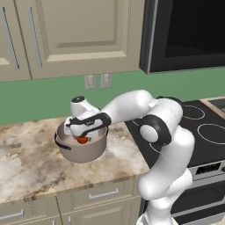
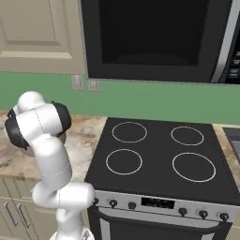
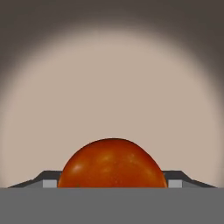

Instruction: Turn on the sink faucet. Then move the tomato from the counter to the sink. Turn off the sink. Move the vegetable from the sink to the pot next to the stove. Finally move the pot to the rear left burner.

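Pot: the round grey-brown pot sits on the counter at about 9 o'clock from the stove in the left base view, close to the cooktop's left edge but not touching it.
Tomato: the red-orange tomato shows inside the pot, just under the hand; in the hand view the tomato fills the 6 o'clock part of the picture, with the pot's pale inner floor behind it.
Gripper: the gripper is lowered into the pot's mouth, the arm reaching over from 3 o'clock.
Jaws: they stand wide, 1 on each side of the tomato; the 2 fingertips peek out at 8 o'clock and 4 o'clock of the fruit. Whether the pads touch its skin I cannot tell.
Stove: black glass top with 4 white rings in the right base view, silver front with black knobs along its 6 o'clock edge; the rear left ring lies at 11 o'clock on the glass.
Counter: beige marbled slab, running out toward 9 o'clock from the stove in both base views.
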### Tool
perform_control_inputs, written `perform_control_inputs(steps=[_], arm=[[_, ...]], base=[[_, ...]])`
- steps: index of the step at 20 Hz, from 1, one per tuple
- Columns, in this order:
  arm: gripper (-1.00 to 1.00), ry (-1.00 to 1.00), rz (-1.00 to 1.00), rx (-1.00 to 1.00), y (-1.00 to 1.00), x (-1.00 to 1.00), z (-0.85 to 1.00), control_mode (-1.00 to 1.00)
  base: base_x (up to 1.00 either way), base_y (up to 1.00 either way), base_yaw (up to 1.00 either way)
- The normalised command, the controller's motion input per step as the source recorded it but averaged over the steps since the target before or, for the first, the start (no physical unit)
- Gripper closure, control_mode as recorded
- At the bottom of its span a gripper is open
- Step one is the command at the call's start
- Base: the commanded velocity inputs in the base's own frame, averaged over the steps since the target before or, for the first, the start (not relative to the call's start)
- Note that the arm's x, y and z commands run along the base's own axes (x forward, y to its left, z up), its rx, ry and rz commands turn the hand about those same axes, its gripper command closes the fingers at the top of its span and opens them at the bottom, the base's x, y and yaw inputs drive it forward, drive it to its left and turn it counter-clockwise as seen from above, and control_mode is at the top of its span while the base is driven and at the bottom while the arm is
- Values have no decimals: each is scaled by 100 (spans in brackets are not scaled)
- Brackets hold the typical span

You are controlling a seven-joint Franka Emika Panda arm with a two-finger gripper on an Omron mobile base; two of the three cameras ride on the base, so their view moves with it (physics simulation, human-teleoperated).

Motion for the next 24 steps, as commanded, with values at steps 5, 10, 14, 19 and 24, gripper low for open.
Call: perform_control_inputs(steps=[5, 10, 14, 19, 24], arm=[[-100, -2, 0, 0, 0, -13, 16, -100], [-100, -7, 0, 0, 0, -13, 35, -100], [-100, -3, -5, 0, -4, -21, 31, -100], [-100, 0, -12, 0, -25, -32, 7, -100], [-100, 1, -14, 0, -32, -29, 5, -100]], base=[[0, 0, 0], [0, 0, 0], [0, 0, 0], [0, 0, 0], [0, 0, 0]])
